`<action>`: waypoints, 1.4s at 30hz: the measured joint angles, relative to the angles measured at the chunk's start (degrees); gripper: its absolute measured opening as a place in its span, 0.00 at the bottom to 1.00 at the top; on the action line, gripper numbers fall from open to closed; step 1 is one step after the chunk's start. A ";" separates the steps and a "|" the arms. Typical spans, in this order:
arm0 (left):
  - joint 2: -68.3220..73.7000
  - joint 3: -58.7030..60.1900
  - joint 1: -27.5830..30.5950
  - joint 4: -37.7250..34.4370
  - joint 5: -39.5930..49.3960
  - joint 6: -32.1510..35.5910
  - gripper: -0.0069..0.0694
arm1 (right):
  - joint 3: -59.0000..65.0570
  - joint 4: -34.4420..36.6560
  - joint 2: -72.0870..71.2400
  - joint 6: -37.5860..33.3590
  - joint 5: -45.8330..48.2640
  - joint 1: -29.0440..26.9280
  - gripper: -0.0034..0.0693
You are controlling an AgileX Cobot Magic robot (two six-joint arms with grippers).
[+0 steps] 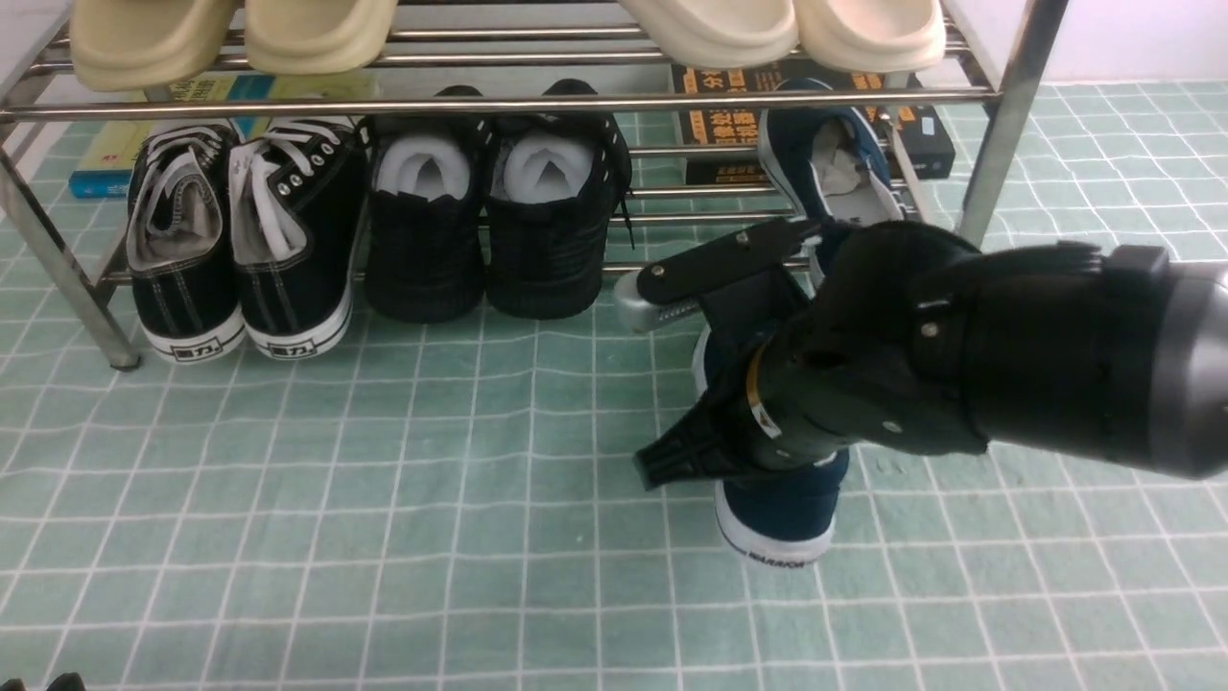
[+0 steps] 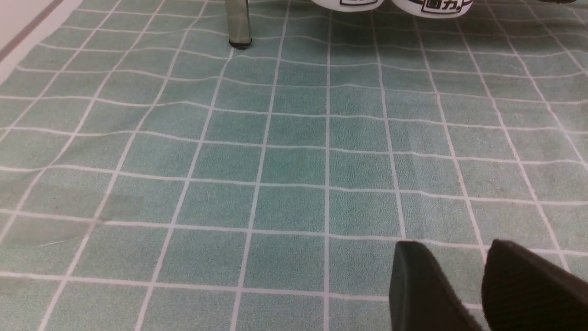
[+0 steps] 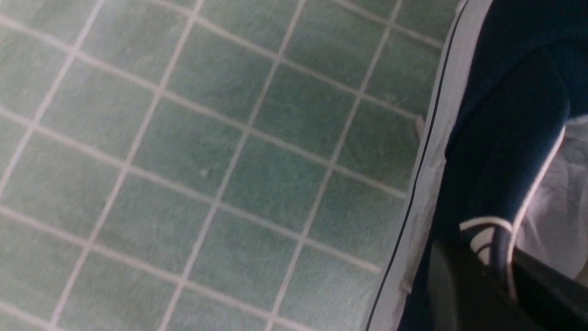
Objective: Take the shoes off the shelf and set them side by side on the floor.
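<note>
Soft, even light with faint shadow under the rack; right wrist view dim, jaws blurred.

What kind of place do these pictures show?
Probably a home-like or staged entryway: a metal shoe rack holds clogs and black sneakers, standing on a grid-patterned floor.
</note>
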 joint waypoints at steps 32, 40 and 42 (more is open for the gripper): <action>0.00 0.00 0.00 0.00 0.00 0.00 0.41 | -4.27 12.23 -1.42 -14.79 9.61 0.22 0.52; 0.00 0.00 0.00 0.00 0.00 0.00 0.41 | -12.35 6.80 -4.23 -20.94 13.46 -3.37 0.35; 0.00 0.00 0.00 0.00 0.00 0.00 0.41 | -12.81 6.12 -4.12 -21.25 11.77 -6.22 0.20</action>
